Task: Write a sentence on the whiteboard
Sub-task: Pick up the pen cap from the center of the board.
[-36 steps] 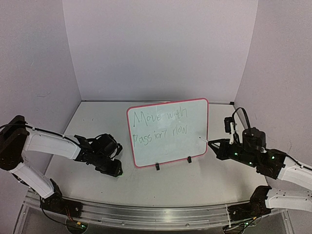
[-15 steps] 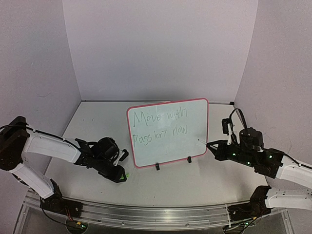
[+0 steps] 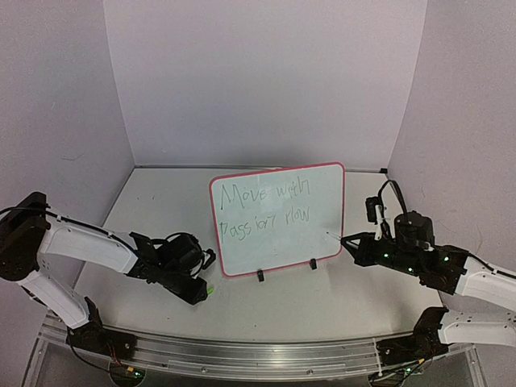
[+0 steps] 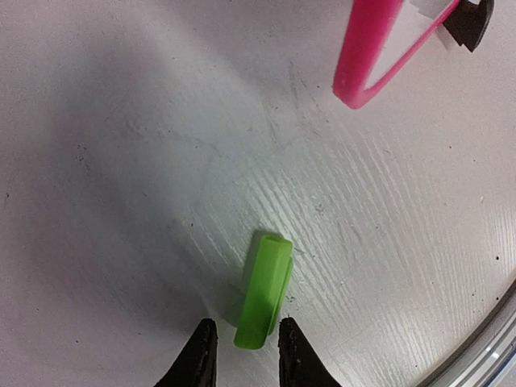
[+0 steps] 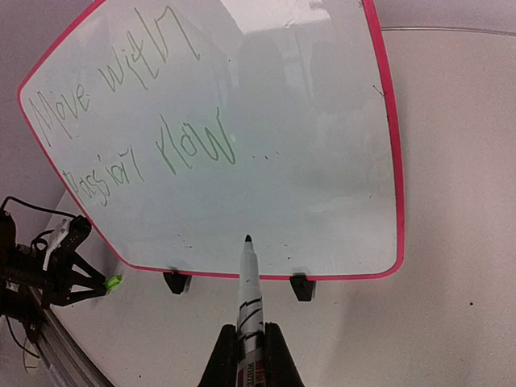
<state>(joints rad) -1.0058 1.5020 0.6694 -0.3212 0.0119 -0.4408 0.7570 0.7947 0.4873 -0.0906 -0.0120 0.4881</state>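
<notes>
Okay, my right end effector is clamped on the marker, tip by the whiteboard's lower edge. My left end effector, jaws apart, straddles the green cap.

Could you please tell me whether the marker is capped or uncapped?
Uncapped: the marker shows its bare dark tip toward the whiteboard, and a green cap lies on the table.

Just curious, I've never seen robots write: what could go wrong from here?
The green cap lies slanted between the open jaws of the left gripper; closing could squirt it away. The marker, bare-tipped in the right gripper, could smudge the sentence or topple the whiteboard.
</notes>
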